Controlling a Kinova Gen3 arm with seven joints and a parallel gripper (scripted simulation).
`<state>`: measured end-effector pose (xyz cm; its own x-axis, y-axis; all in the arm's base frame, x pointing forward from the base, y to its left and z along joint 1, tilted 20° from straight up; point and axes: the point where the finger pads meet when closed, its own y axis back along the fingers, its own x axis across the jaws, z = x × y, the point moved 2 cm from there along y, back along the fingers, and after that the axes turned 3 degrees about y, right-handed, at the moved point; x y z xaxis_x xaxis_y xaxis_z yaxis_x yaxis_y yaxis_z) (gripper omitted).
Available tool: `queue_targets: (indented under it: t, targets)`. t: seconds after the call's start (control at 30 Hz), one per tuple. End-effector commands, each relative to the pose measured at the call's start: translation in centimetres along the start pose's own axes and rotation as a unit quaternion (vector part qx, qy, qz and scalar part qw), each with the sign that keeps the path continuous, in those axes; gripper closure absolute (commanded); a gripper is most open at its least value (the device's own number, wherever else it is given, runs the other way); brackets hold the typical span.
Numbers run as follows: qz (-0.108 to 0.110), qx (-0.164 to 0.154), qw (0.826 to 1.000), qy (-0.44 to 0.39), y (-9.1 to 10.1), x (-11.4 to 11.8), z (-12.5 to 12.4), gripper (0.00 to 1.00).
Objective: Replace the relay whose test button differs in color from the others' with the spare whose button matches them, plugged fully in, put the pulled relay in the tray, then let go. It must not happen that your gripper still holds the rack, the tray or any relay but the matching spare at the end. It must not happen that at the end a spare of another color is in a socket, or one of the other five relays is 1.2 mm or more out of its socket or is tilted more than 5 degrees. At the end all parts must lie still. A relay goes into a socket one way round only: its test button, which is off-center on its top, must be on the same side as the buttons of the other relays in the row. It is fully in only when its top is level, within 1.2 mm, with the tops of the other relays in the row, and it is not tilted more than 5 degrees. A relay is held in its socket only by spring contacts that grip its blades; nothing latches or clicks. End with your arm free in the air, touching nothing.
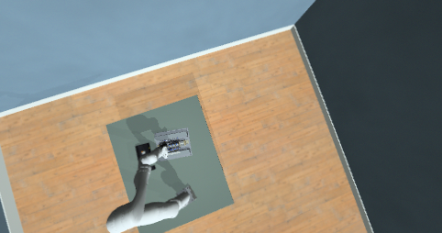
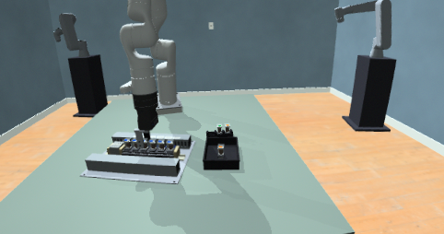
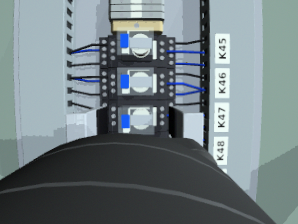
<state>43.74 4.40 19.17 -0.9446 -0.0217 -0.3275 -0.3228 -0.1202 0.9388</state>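
Gripper point(image 1: 165, 150) point(image 2: 145, 135) point(image 3: 138, 119) open, fingers well apart, nothing clamped. Blue-button relay by K47 label point(image 2: 145, 146) point(image 3: 141, 120) in row, between fingertips, one finger off each short end; long axis runs finger to finger. Orange-button relay point(image 1: 143, 152) point(image 2: 221, 150) already in tray point(image 1: 139, 148) point(image 2: 221, 164). Next, probably straight lift along relay's upright axis (seating depth unreadable from above; sideways drift could tilt it).

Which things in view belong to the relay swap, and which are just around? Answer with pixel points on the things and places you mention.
Part of the job:
- black two-finger gripper point(image 2: 146, 134) point(image 3: 138, 119), open
- row of blue-button relays point(image 2: 152, 145) point(image 3: 141, 81)
- black open tray point(image 2: 221, 164) with an orange-button relay point(image 2: 221, 150)
- green-button and orange-button spares beyond it

Just around:
- two grey robot arms on dark pedestals point(image 2: 87, 86) point(image 2: 372, 91)
- white wall plate point(image 2: 211, 26)
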Motion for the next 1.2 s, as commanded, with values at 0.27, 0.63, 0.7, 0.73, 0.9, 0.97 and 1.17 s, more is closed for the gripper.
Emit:
queue_targets:
  t: [0.27,0.63,0.7,0.73,0.9,0.97,1.17]
  targets:
    - [-0.001,0.0,1.0,0.0,0.28,-0.07,-0.01,0.0]
    - [-0.002,0.0,1.0,0.0,0.55,-0.09,-0.01,0.0]
    - [-0.001,0.0,1.0,0.0,0.53,-0.06,0.0,0.0]
    - [-0.001,0.0,1.0,0.0,0.56,-0.07,-0.01,0.0]
    - [-0.001,0.0,1.0,0.0,0.69,-0.08,-0.01,0.0]
    - [-0.002,0.0,1.0,0.0,0.74,-0.08,-0.01,0.0]
    - [-0.002,0.0,1.0,0.0,0.9,-0.1,-0.02,0.0]
